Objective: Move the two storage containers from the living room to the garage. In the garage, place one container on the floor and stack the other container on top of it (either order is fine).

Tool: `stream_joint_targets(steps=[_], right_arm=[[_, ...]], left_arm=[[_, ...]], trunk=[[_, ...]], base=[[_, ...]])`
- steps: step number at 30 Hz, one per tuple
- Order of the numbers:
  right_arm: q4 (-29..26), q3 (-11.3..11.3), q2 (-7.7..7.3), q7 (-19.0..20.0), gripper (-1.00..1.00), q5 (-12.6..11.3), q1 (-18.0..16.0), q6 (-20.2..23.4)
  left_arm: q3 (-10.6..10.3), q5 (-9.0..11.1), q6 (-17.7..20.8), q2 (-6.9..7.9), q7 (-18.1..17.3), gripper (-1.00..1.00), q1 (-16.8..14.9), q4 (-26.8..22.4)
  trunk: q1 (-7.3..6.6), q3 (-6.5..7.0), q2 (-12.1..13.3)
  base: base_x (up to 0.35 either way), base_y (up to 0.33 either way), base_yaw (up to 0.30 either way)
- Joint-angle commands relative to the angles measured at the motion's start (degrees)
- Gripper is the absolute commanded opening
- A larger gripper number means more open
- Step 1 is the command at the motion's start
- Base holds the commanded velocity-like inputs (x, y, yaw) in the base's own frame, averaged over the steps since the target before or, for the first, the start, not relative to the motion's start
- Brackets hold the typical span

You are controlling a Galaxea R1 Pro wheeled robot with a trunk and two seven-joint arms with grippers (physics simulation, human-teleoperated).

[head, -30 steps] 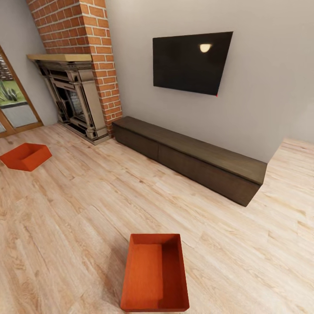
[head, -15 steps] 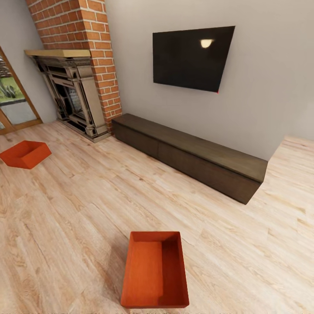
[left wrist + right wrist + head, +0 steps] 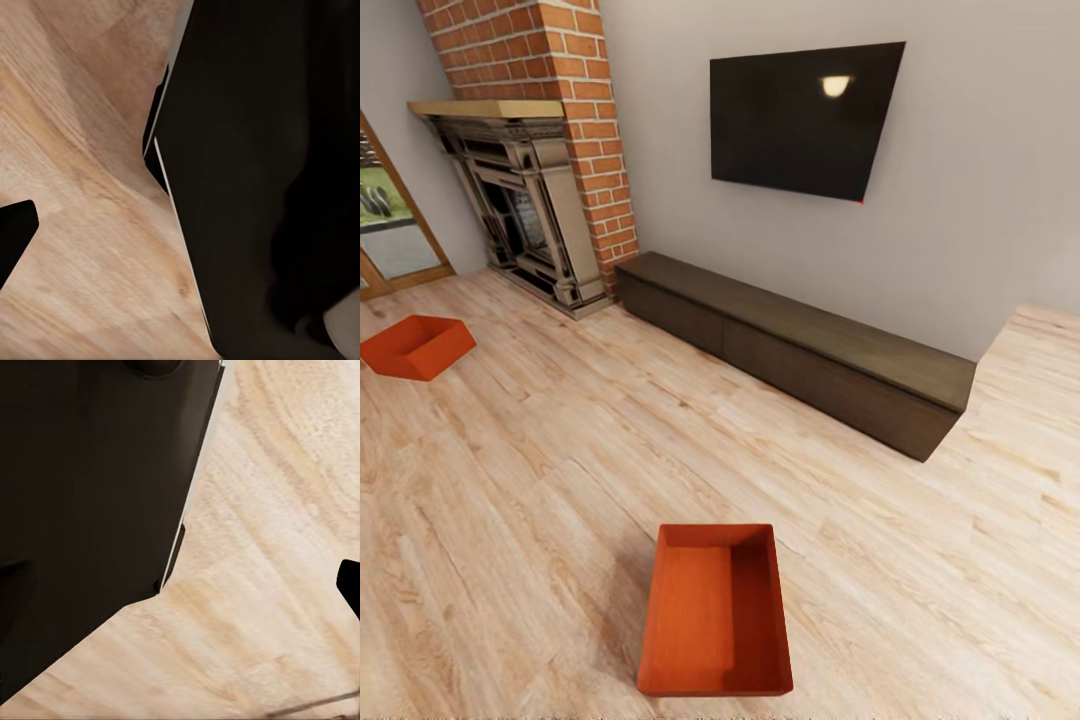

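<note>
Two storage containers (image 3: 715,610) (image 3: 417,346) well apart

Location: living room of a home. Indicators: red-brick fireplace (image 3: 530,190) at far left, black TV (image 3: 800,120) mounted on the cream wall (image 3: 970,200), low dark media cabinet (image 3: 800,350) beneath it, light wood plank floor (image 3: 510,500), wood-framed glass door (image 3: 390,230) at left edge.
</note>
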Motion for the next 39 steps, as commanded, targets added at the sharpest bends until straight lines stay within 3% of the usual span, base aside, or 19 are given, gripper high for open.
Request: stream_joint_targets(steps=[1,22,30,39], right_arm=[[0.2,0.4,0.21,0.3,1.0,-0.1,-0.1,-0.1],[0.2,0.4,0.34,1.0,1.0,0.6,-0.1,0.9],[0.2,0.1,0.35,1.1,1.0,3.2,-0.1,0.8],[0.2,0.1,0.35,0.9,1.0,3.3,-0.1,0.9]], left_arm=[[0.4,0.0,-0.1,-0.03,0.1,1.0,0.0,0.0],[0.2,0.0,-0.1,-0.04,0.1,1.0,0.0,0.0],[0.2,0.0,-0.1,-0.04,0.1,1.0,0.0,0.0],[0.2,-0.1,-0.1,-0.04,0.0,1.0,0.0,0.0]], trunk=[[0.0,-0.13,0.0],[0.0,-2.06,0.0],[0.0,-2.81,0.0],[0.0,-3.64,0.0]], base=[[0.0,0.0,0.0],[0.0,0.0,0.0],[0.0,0.0,0.0],[0.0,0.0,0.0]])
